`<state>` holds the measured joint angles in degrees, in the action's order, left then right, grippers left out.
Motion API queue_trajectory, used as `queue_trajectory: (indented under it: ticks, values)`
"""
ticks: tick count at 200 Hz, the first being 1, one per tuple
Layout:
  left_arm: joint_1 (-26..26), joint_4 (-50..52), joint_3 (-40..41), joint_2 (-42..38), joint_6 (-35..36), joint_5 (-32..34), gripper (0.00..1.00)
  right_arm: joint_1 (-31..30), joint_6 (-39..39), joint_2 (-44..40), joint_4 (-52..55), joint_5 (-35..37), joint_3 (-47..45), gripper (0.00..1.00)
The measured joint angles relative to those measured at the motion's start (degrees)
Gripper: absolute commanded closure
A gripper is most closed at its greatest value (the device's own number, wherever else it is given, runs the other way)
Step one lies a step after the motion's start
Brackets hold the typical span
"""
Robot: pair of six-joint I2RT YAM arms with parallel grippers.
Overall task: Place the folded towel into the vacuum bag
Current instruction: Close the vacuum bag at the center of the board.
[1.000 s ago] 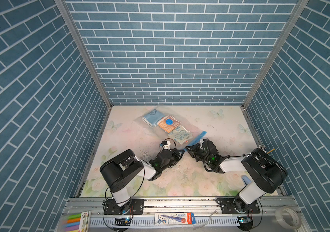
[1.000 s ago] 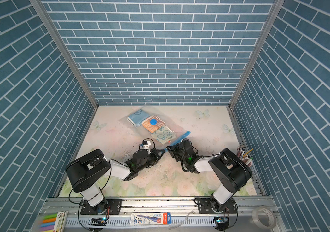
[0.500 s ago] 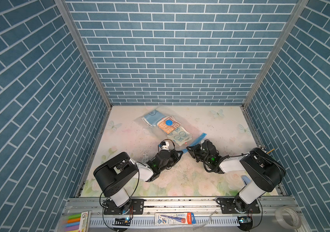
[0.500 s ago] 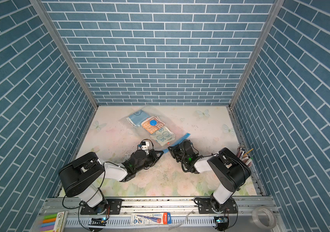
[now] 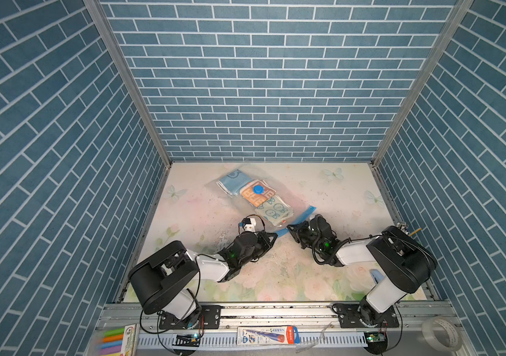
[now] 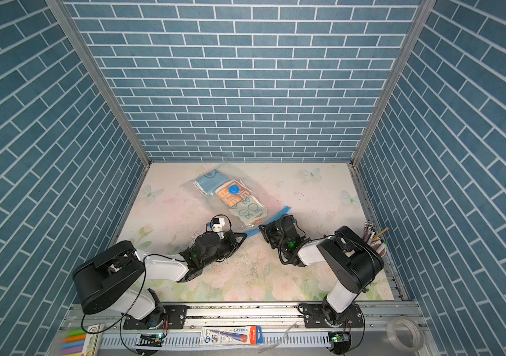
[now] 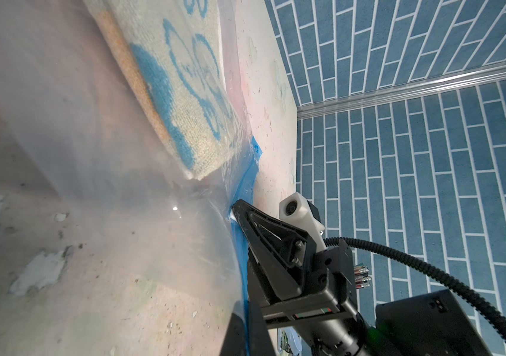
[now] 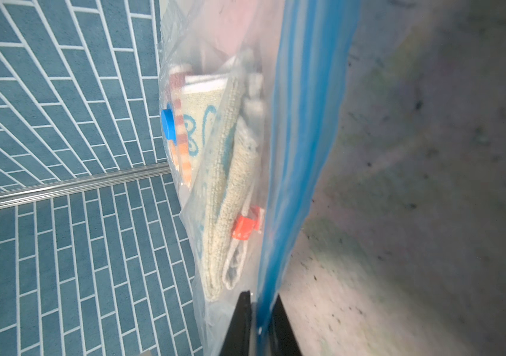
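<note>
The clear vacuum bag [image 5: 288, 197] lies on the flowered table in both top views, its round blue valve cap [image 5: 257, 189] [image 6: 233, 189] facing up. Inside it, a cream folded towel [image 5: 276, 209] [image 7: 184, 92] [image 8: 224, 185] with blue figures lies nearest the blue zip strip [image 5: 310, 212] [image 8: 301, 154]. An orange towel [image 5: 253, 198] and a blue towel [image 5: 233, 182] lie beyond it. My left gripper [image 5: 276, 235] [image 7: 247, 333] is shut on the zip strip. The right gripper [image 5: 288, 228] [image 8: 261, 311] pinches the same strip close beside it.
Blue brick walls [image 5: 261, 92] close in the back and both sides. A pencil holder [image 6: 374, 237] stands at the table's right edge. On the front rail lie markers [image 5: 113, 339], a tube pack [image 5: 268, 334] and a tape roll [image 5: 441, 334].
The left arm's shoulder and elbow have swung toward the front left. Both grippers stay shut on the zip strip, and the bag has hardly shifted.
</note>
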<state>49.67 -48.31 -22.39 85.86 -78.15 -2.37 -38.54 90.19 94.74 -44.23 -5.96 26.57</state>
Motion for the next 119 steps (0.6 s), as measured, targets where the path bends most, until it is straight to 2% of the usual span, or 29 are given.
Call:
queue_trajectory:
  ticks: [119]
  values:
    - [-1.2, 8.8, 1.7, -10.4, 1.7, -1.9, 1.0, 4.0, 0.0, 0.0, 1.3, 3.2, -0.9, 1.0]
